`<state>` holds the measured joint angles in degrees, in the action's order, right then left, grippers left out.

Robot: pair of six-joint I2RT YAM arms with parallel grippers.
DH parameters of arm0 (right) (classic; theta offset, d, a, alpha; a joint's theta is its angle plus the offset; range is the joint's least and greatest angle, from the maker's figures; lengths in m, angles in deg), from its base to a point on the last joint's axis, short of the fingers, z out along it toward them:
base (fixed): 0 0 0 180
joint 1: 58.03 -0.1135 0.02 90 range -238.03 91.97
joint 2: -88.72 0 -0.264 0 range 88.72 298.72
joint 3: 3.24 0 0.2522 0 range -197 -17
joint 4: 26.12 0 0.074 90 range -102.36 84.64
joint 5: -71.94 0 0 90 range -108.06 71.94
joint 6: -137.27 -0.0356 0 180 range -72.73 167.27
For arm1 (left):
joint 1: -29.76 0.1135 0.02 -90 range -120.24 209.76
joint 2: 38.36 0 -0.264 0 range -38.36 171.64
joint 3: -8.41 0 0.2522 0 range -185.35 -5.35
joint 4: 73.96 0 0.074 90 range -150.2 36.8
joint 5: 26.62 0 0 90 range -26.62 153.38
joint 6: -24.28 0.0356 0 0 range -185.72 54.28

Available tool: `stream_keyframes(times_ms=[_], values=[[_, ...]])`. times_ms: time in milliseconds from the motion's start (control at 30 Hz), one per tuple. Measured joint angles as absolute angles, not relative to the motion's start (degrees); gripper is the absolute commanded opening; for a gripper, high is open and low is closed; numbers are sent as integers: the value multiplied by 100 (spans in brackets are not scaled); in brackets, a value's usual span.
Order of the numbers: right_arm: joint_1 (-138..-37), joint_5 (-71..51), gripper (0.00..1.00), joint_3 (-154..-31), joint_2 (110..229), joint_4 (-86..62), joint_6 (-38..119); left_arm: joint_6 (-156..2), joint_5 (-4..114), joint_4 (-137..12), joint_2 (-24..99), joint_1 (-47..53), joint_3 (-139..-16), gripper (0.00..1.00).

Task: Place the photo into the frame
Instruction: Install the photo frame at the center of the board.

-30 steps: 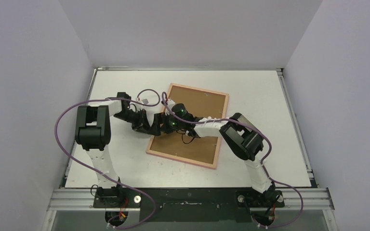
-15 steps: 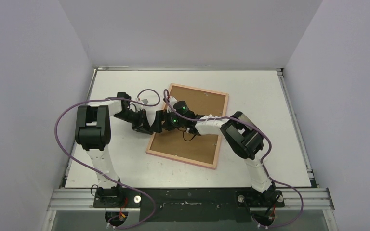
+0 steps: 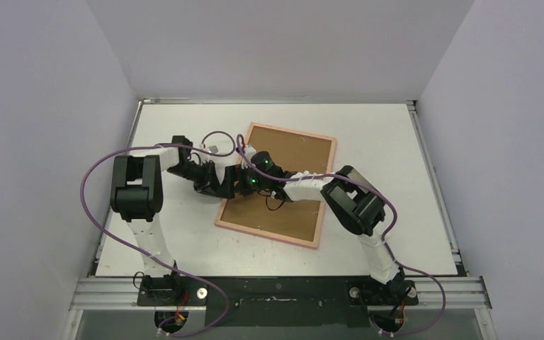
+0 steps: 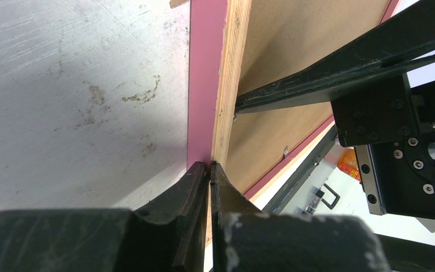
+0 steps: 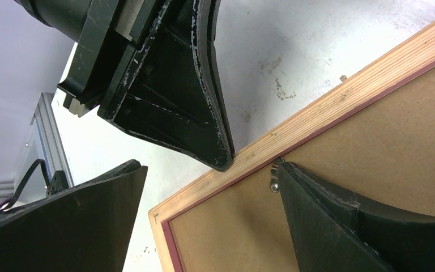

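Observation:
The frame lies back up on the table, its pale wood rail and pink face close in the left wrist view. A brown backing board fills it. My left gripper is shut on the frame's left rail, which looks slightly raised. My right gripper is open astride that same rail near the corner. One of its fingers rests on the board beside a small metal tab; the other hangs over the table. The photo is out of view.
Both arms meet at the frame's left side, their fingers nearly touching. White table stretches right of and behind the frame. Walls enclose the left, right and back; a metal rail runs along the near edge.
The right wrist shifted slightly to the right and came back. The frame and the left gripper have stayed in place.

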<state>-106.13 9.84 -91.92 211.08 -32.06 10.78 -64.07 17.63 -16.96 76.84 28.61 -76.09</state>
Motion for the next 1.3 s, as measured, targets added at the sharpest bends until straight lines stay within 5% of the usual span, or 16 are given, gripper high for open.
stream_keyframes(times_ms=[733,1067,1300], values=[[-10588,1142,90,-9384,21139,-2937,1220,-6405,1756,-1693,7684,2861,-7607,4],[-9795,1067,90,-9307,20208,-2170,1417,-6630,1857,-1689,7660,2861,-7708,24],[-9126,567,90,-9006,19097,-1880,1537,-7080,1859,-1888,7841,2734,-8602,28]])
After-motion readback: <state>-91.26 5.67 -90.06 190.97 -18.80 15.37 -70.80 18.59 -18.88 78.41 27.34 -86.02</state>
